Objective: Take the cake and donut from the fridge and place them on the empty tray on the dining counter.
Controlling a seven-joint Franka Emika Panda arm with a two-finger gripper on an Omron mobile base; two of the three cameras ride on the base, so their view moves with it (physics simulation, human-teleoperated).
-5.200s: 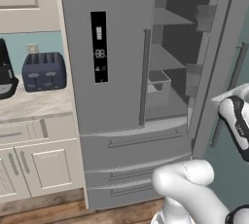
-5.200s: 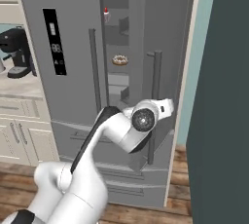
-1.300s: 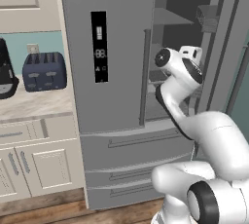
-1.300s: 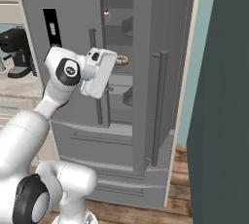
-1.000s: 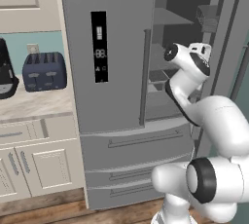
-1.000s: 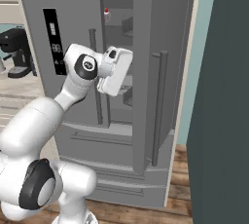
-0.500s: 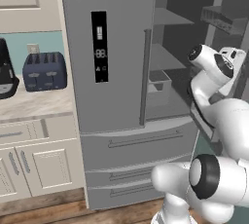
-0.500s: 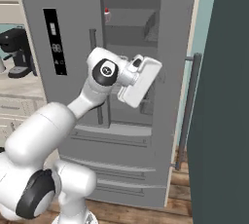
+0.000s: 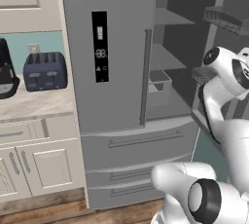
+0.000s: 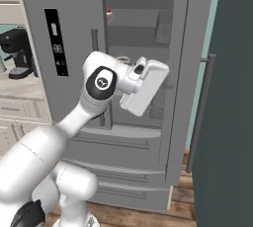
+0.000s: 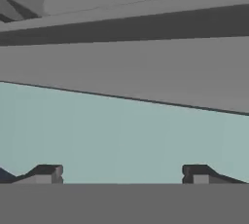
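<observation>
Grey steel takes up most of both base views: the fridge (image 9: pixel 112 72) has its left door closed, with the narrow black display panel (image 9: pixel 99 46) on it, and its right door (image 10: pixel 190 63) swung open, so you can see the shelves inside. In the right base view the cake (image 10: pixel 109 12) sits up on a high shelf near the top centre of the frame, a tiny white bit with a red cherry on top. The donut is hard to make out; there's just a pale sliver peeking over the robot's wrist around mid-frame, so I can't say much about it.

The arm bends up in front of the open compartment, with the white hand in the middle of the right base view. In the hand view the claw (image 11: pixel 121 175) is spread wide, its two dark tips far apart at the bottom of the frame with nothing between them, looking at a pale teal surface below grey fridge panels.

At the left of the left base view a dark blue toaster (image 9: pixel 44 70) and a black coffee machine (image 9: pixel 6 74) stand on the pale wall worktop (image 9: pixel 34 106), over cream cabinets (image 9: pixel 39 167).
</observation>
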